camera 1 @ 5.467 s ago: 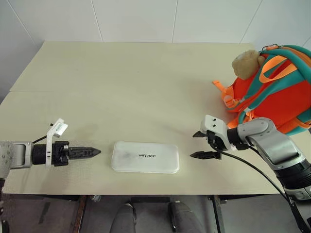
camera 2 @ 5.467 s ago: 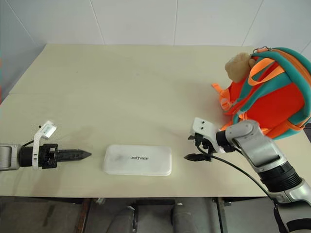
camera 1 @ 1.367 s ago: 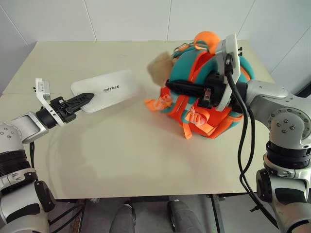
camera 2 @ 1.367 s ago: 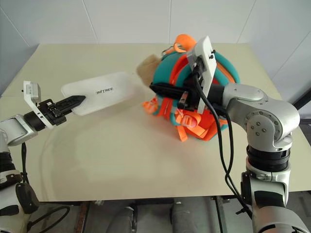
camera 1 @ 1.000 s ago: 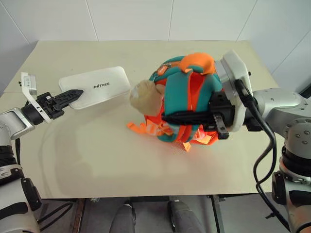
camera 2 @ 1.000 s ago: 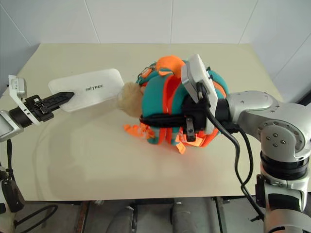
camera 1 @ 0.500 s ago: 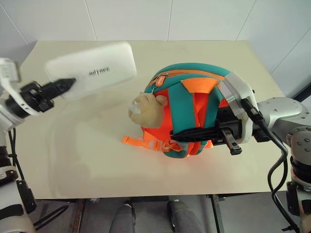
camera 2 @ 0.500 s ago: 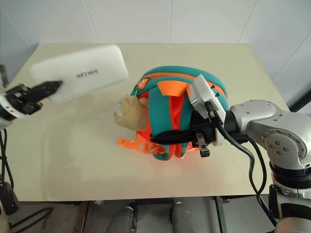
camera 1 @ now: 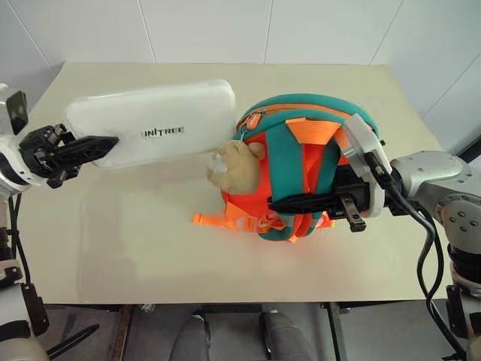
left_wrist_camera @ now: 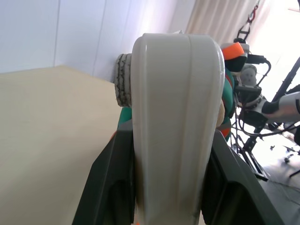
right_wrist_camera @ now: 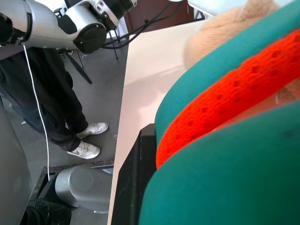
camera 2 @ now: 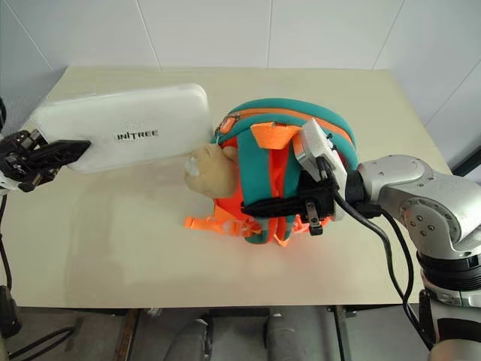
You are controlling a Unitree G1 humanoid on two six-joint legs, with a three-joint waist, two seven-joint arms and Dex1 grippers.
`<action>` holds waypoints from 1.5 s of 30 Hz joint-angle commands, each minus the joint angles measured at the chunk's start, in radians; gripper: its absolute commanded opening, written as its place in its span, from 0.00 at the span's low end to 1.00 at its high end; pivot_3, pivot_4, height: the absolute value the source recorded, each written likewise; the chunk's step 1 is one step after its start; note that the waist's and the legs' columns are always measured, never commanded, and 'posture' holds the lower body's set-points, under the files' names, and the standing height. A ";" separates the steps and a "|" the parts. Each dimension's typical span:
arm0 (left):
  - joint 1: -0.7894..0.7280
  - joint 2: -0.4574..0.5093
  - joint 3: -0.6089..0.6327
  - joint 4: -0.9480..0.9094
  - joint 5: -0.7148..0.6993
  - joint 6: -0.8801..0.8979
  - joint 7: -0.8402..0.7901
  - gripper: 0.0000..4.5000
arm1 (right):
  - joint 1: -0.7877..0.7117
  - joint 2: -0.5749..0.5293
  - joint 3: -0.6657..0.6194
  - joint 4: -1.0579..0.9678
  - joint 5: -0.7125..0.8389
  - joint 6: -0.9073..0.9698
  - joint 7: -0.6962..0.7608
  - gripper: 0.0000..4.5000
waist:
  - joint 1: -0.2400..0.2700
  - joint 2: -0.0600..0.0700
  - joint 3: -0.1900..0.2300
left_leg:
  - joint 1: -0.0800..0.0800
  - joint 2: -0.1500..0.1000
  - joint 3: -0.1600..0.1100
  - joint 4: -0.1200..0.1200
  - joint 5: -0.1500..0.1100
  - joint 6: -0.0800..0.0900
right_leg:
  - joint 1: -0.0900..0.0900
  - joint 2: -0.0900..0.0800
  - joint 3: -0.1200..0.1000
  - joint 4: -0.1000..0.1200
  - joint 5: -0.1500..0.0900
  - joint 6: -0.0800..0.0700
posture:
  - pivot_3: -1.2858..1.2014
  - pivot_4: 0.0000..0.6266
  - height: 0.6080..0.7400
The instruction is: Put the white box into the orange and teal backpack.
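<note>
There is one white box (camera 1: 154, 124), flat with rounded corners and dark "UNITREE" letters, clamped at its end by the left gripper (camera 1: 94, 145) above the table (camera 1: 135, 241). Beside it, one orange and teal backpack (camera 1: 301, 173) with a tan plush head (camera 1: 234, 167) stands on the table, its straps pinched by the right gripper (camera 1: 289, 204).

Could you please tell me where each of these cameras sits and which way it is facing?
Left and right eye views: on the head, looking forward and down at the table; both arms show.
Left wrist view: on the left wrist, looking along the left gripper, whose fingers clamp the white box.
Right wrist view: on the right wrist, pressed against the orange and teal backpack that the right gripper holds; a person's legs stand behind.
Shared: head and left wrist views show box and backpack.
</note>
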 commanded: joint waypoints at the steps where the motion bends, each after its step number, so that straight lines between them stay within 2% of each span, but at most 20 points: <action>1: -0.056 0.019 -0.056 0.025 0.048 -0.051 -0.065 0.28 | -0.006 -0.010 -0.010 -0.008 -0.013 -0.033 0.014 0.00 | 0.000 0.000 0.000 | 0.000 0.000 0.000 0.000 0.000 0.000 | 0.000 0.000 0.000 0.000 0.000 0.000 | 0.52 0.24 1.00; 4: -0.091 0.015 -0.087 0.056 0.065 -0.067 -0.079 0.28 | -0.007 -0.007 -0.008 -0.003 -0.020 -0.038 0.018 0.00 | 0.000 0.000 0.000 | 0.000 0.000 0.000 0.001 0.000 0.000 | 0.000 0.000 0.000 0.001 0.000 0.000 | 0.52 0.24 1.00; 11: -0.216 0.020 -0.266 0.110 0.135 -0.180 -0.114 0.28 | -0.004 0.001 0.001 0.002 -0.040 -0.049 0.018 0.00 | 0.001 0.000 0.000 | 0.000 0.000 0.000 0.002 0.000 0.000 | 0.000 0.001 0.000 0.002 0.000 0.000 | 0.52 0.24 1.00; 18: -0.333 0.014 -0.461 0.080 0.174 -0.270 -0.114 0.28 | -0.002 0.009 0.013 0.008 -0.056 -0.061 0.019 0.00 | 0.001 0.000 0.000 | 0.000 0.000 -0.001 0.002 0.000 0.000 | 0.000 0.001 0.000 0.002 0.000 0.000 | 0.52 0.24 1.00; 24: -0.444 -0.113 -0.556 0.090 0.320 -0.256 -0.051 0.28 | -0.002 0.020 0.031 0.013 -0.073 -0.076 0.018 0.00 | 0.002 0.000 0.000 | 0.000 0.001 -0.001 0.003 0.000 0.000 | 0.001 0.002 0.000 0.002 0.000 0.000 | 0.52 0.24 1.00; 29: -0.504 -0.303 -0.578 0.191 0.419 -0.286 0.069 0.28 | -0.010 0.038 0.044 0.021 -0.090 -0.086 0.019 0.00 | 0.002 0.000 0.000 | 0.000 0.001 -0.001 0.004 0.000 0.001 | 0.001 0.003 0.001 0.003 0.000 0.001 | 0.52 0.24 1.00; 36: -0.550 -0.513 -0.570 0.352 0.533 -0.361 0.219 0.28 | -0.023 0.052 0.055 0.029 -0.103 -0.095 0.020 0.00 | 0.003 0.000 0.000 | -0.001 0.001 -0.002 0.006 0.000 0.001 | 0.001 0.004 0.001 0.004 0.000 0.001 | 0.52 0.24 1.00; 39: -0.551 -0.535 -0.560 0.345 0.554 -0.367 0.228 0.28 | -0.028 0.055 0.052 0.025 -0.106 -0.094 0.013 0.00 | 0.006 0.000 0.000 | -0.001 0.001 -0.002 0.008 0.000 0.001 | 0.002 0.004 0.001 0.004 0.000 0.002 | 0.52 0.24 1.00; 41: -0.542 -0.497 -0.560 0.291 0.552 -0.304 0.181 0.44 | -0.026 0.055 0.044 0.019 -0.102 -0.089 0.007 0.00 | 0.002 0.000 0.000 | -0.002 0.001 -0.002 0.008 0.000 0.001 | 0.002 0.004 0.001 0.004 0.001 0.003 | 0.52 0.24 1.00; 45: -0.490 -0.381 -0.535 0.132 0.529 -0.212 0.122 0.67 | -0.016 0.054 0.037 0.011 -0.099 -0.085 -0.001 0.00 | -0.008 0.001 0.001 | -0.001 0.002 -0.002 0.006 0.000 0.001 | 0.001 0.005 0.002 0.005 0.001 0.002 | 0.52 0.24 1.00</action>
